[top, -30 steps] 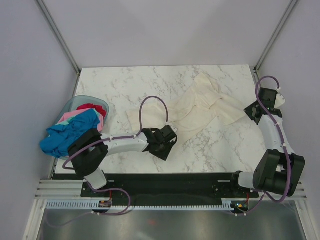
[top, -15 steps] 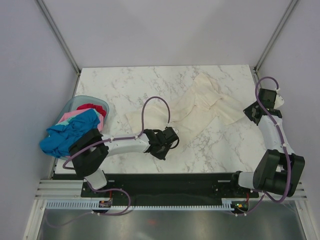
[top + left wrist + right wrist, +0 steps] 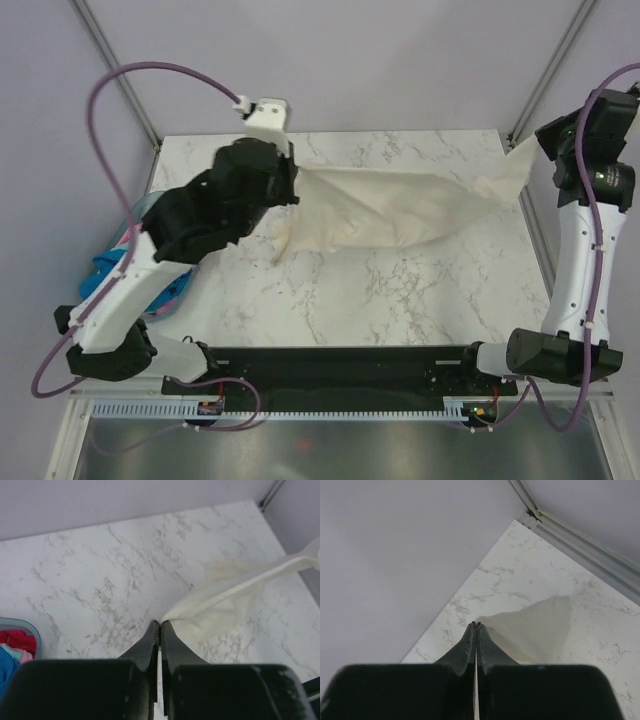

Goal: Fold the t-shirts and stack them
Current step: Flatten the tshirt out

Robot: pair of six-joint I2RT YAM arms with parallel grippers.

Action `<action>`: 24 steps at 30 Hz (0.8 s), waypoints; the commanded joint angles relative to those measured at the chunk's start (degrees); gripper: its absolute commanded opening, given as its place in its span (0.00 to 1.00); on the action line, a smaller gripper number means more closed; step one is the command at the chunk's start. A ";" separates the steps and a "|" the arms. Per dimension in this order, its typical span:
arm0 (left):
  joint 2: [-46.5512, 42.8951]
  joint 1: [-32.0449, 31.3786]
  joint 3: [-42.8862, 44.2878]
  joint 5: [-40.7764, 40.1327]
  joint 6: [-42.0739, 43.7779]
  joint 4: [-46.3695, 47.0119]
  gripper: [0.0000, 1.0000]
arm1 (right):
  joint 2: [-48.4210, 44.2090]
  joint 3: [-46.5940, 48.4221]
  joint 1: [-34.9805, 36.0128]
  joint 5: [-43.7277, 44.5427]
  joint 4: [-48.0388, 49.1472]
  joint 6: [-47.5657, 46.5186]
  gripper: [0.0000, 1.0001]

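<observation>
Cream t-shirt (image 3: pixel 400 205) just hoisted from table (image 3: pixel 400 300).
Pinched by left pincer (image 3: pixel 160 625) at ten o'clock, right pincer (image 3: pixel 476 625) at two; ready for flattening.

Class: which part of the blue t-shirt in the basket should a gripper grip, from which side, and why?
On the blue t-shirt, probably the bunched part spilling over the basket near-left rim, from above: it lies outermost there, though the left arm hides some.
</observation>
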 commanded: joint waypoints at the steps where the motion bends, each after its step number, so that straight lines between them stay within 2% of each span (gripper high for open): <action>1: -4.47 -0.16 6.06 -4.35 4.50 -5.24 0.02 | -5.54 8.21 -0.11 1.41 -8.89 -0.20 0.00; 9: -19.31 -0.16 2.30 5.58 1.51 -5.42 0.02 | -19.94 17.09 -0.11 4.05 -12.78 -2.05 0.00; 13: -21.79 -0.16 0.36 6.57 1.68 -5.33 0.02 | -19.97 18.77 -0.11 2.39 -12.87 -2.40 0.00; 17: -19.70 -0.16 -4.29 2.53 3.26 -2.89 0.02 | -17.34 14.31 -0.11 -0.60 -9.98 -1.61 0.00; 21: -13.46 1.50 -7.91 0.06 6.51 3.10 0.02 | -13.91 6.39 -0.20 -1.92 -0.68 -1.78 0.00; 22: -11.79 2.90 -7.82 1.54 7.21 3.80 0.02 | -13.03 5.07 -0.11 -2.80 1.09 -1.78 0.00; 24: -6.80 10.01 -7.29 5.49 7.31 6.34 0.02 | -10.04 0.85 -0.20 -4.73 7.57 -1.78 0.00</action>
